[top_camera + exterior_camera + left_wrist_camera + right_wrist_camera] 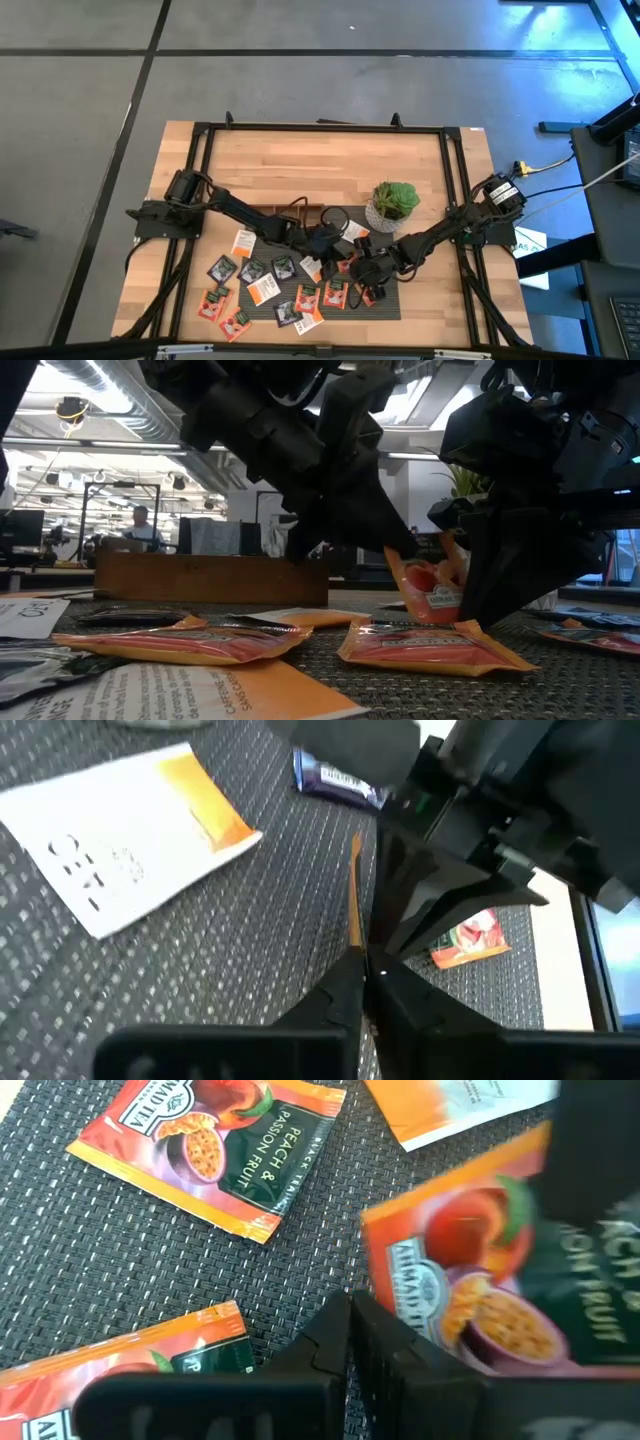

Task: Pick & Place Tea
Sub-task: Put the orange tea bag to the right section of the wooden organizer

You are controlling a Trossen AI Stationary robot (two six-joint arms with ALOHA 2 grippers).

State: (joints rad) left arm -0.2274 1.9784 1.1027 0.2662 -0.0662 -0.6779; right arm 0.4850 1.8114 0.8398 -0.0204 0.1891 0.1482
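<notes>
Orange-red, dark and white tea sachets (262, 288) lie flat — one (432, 588) held upright.
</notes>
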